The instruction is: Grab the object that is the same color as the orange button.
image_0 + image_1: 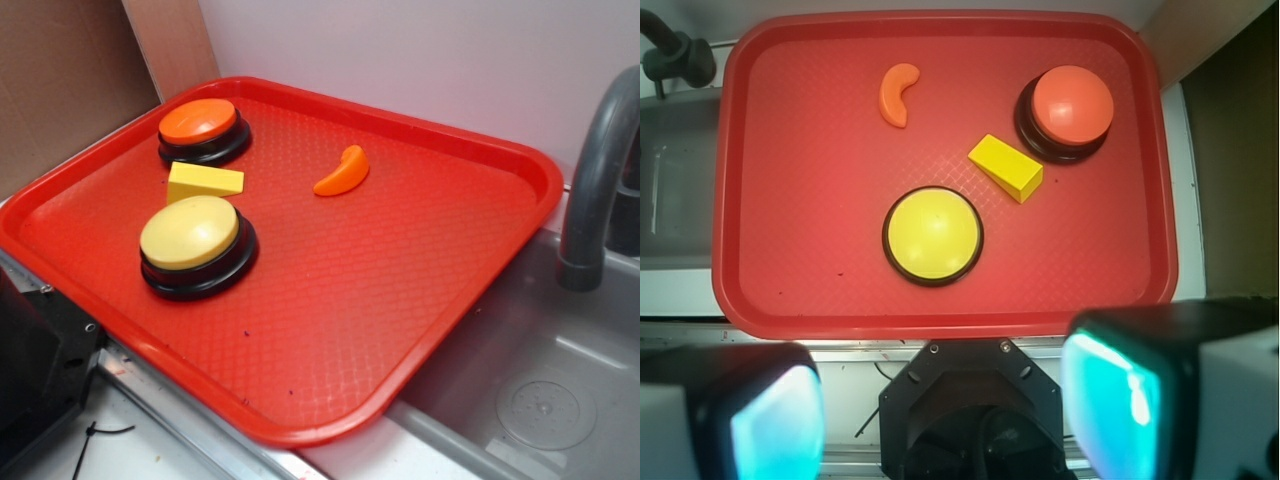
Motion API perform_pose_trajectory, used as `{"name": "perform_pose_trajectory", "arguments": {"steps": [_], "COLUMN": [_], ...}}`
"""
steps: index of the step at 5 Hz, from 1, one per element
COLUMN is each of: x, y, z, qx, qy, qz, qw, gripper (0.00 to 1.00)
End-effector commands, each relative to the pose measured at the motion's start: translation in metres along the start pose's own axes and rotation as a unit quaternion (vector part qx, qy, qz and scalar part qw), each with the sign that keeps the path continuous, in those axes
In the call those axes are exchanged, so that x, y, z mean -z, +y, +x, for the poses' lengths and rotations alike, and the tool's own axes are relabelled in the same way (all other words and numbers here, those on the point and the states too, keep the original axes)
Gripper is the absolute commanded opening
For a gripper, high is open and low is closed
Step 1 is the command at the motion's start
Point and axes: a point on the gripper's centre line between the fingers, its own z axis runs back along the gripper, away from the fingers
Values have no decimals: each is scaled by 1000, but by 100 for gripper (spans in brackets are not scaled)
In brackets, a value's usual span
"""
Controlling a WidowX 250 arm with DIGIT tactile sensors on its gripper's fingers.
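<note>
A small glossy orange crescent (342, 171) lies on the red tray (420, 330), right of the buttons; it also shows in the wrist view (898, 94) near the tray's far left. The orange button (199, 127) on a black base sits at the tray's far left corner, and in the wrist view (1071, 107) at upper right. My gripper (945, 410) is high above the tray's near edge, over the robot base, open and empty; its two pads (775, 425) stand wide apart. The gripper does not show in the exterior view.
A yellow-domed button (194, 243) and a yellow wedge block (204, 182) sit on the tray between the orange button and the near edge. A grey sink (560, 400) with a faucet (600, 180) lies right of the tray. A cardboard wall (70, 80) stands behind.
</note>
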Motion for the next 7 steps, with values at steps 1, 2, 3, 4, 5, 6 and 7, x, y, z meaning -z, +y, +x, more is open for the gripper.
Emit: {"name": "perform_pose_trajectory", "arguments": {"steps": [1, 2, 3, 4, 5, 6, 7], "x": [0, 15, 30, 54, 71, 91, 115], "y": [0, -5, -6, -5, -1, 0, -5], "z": [0, 16, 32, 63, 86, 109, 133], "qx": [0, -23, -71, -141, -212, -257, -291], "qy": [0, -11, -14, -31, -62, -79, -98], "qz": [0, 17, 17, -36, 10, 24, 43], "qw": [1000, 1000, 997, 989, 975, 963, 951], "gripper": [100, 100, 100, 100, 100, 100, 100]}}
